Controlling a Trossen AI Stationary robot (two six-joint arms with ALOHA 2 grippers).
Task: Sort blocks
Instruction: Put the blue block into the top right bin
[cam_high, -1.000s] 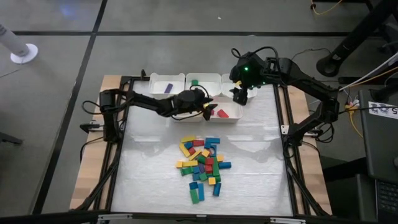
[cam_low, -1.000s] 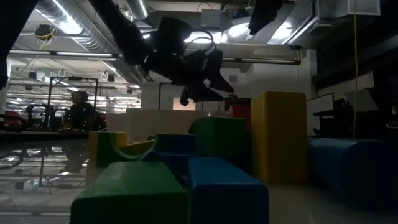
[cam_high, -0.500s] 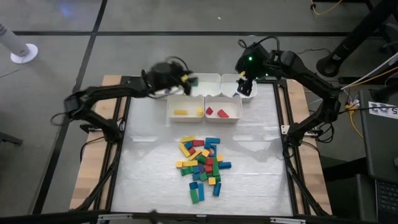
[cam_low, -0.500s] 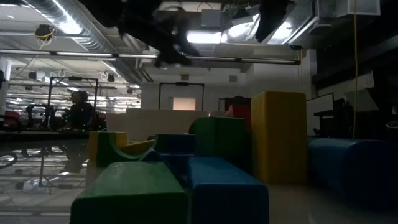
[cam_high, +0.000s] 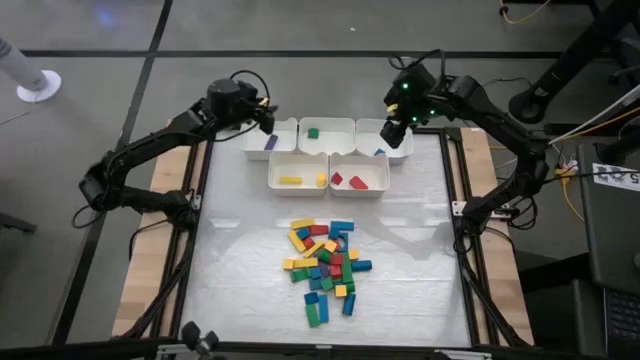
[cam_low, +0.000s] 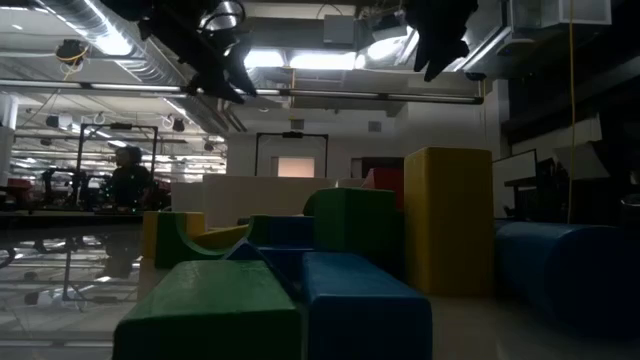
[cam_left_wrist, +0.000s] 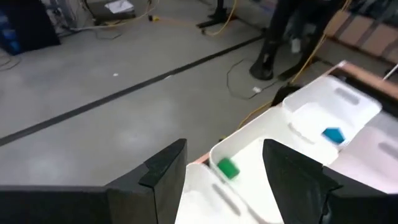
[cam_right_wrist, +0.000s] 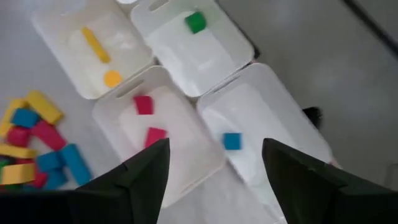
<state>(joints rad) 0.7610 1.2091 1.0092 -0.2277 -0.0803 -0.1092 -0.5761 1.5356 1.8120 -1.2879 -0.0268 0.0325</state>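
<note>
Mostly small multicoloured blocks lie heaped; left gripper and right gripper gape empty.

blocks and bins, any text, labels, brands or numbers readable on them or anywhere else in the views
Blocks: plain colours, no text.
White bins: no labels or print visible.
White tag at the high view's right edge: dark print, too small and cut off to read.
Room in the low view: no readable signs.
</note>
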